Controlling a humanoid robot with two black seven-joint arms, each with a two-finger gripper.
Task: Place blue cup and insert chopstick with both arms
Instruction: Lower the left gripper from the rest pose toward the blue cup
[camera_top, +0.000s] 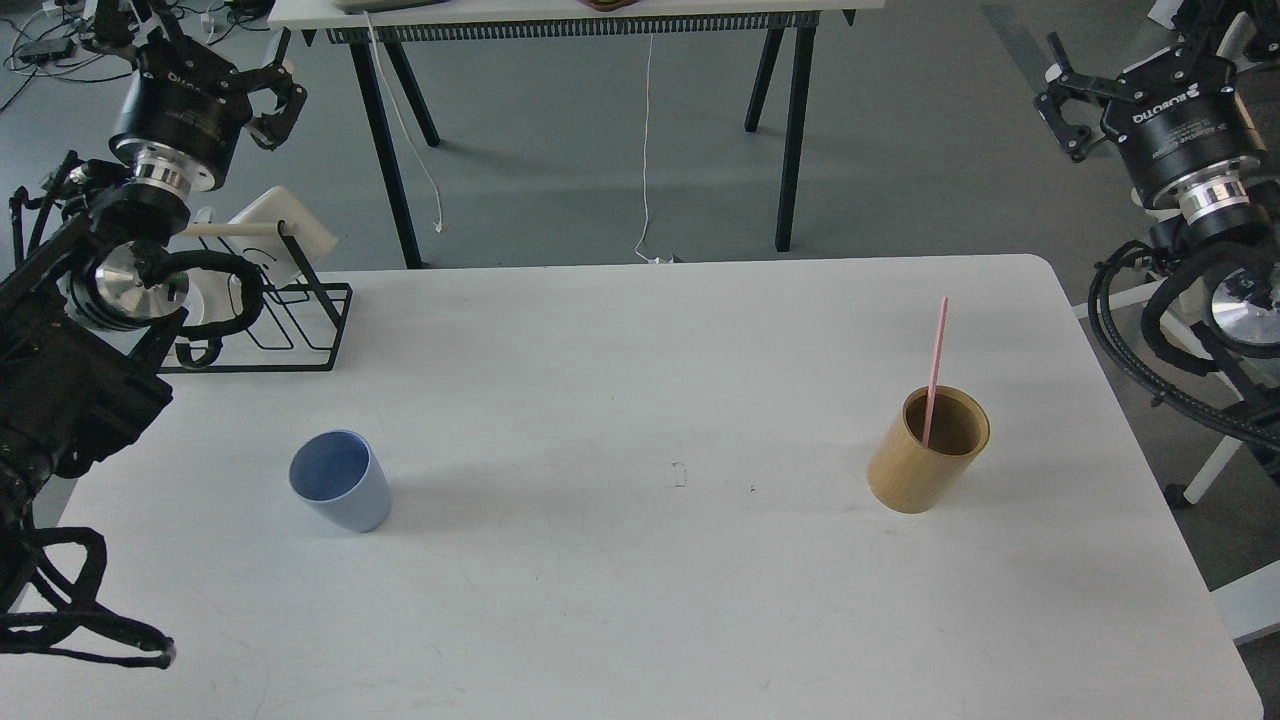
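Smooth tapered blue cup (340, 481); thin chopstick (935, 370) in bamboo cylinder (927, 449).

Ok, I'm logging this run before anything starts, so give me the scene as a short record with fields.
blue cup: upright on the white table, left side, empty
chopstick: pink, standing in the tan cylinder, right side
rack: black wire, back left corner
left gripper: open, raised, holding nothing
right gripper: open, raised, holding nothing
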